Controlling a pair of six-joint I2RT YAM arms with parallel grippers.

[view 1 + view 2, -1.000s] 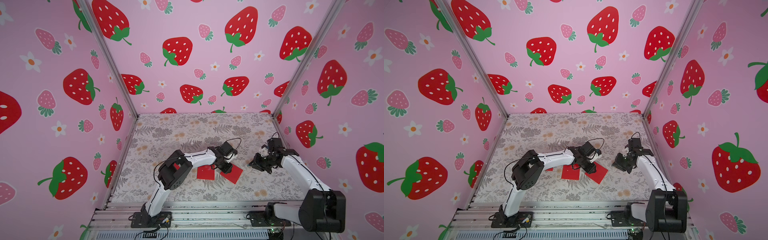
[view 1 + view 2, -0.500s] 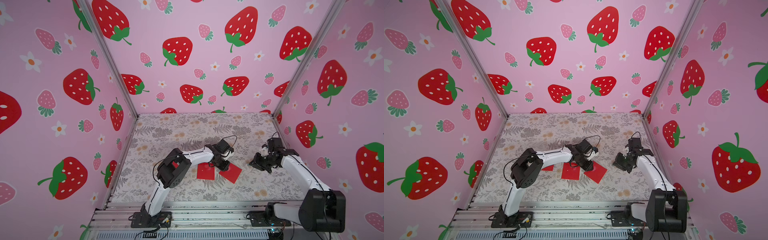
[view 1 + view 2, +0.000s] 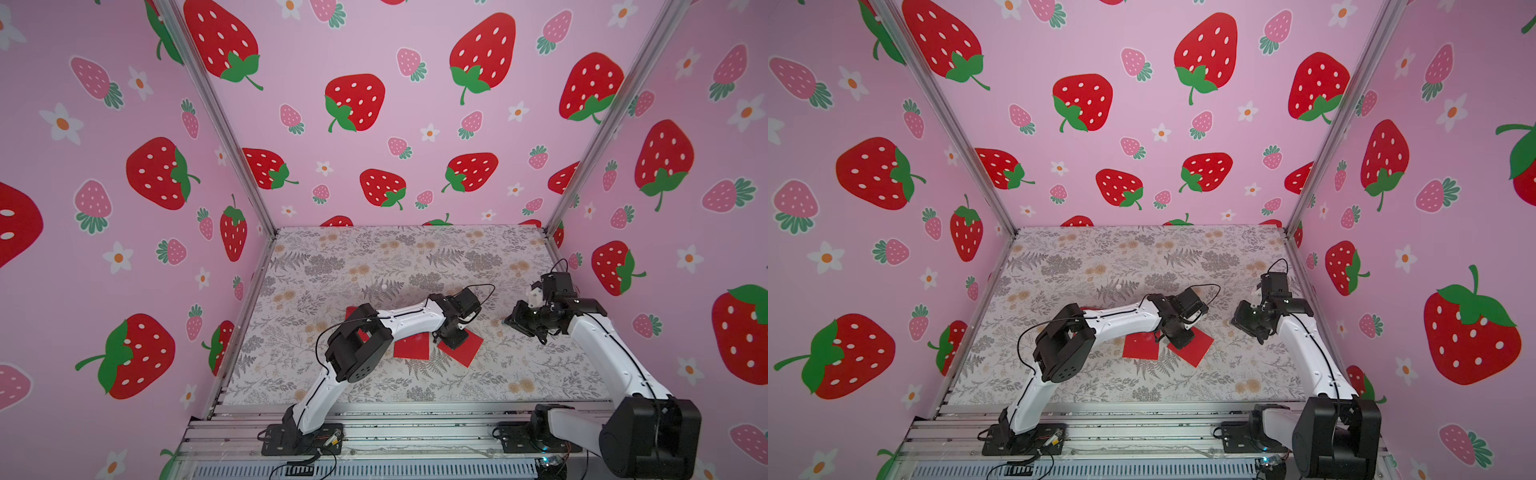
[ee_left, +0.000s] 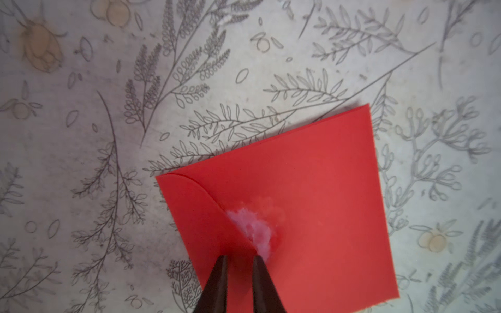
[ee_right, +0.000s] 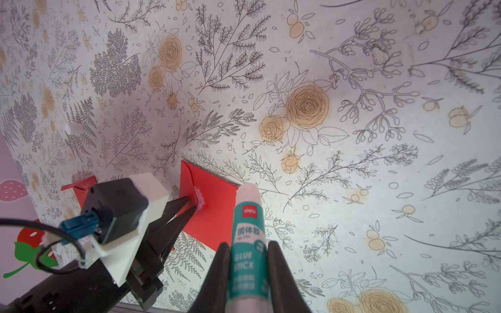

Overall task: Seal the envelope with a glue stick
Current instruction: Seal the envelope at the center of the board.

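Your right pincer point(image 5: 248, 250) clamps the glue stick point(image 5: 247, 227). Your left pincer point(image 4: 240, 261), nearly closed, touches the envelope point(image 4: 311, 189) flap; grip unclear.

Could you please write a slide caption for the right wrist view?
Right end effector holding the uncapped glue stick; left end effector at the glue smear on a red envelope.

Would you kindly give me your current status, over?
Right gripper shut on white-and-teal glue stick, uncapped. Left gripper narrow on glued flap of red paper envelope, grip unclear. Second red envelope adjacent.
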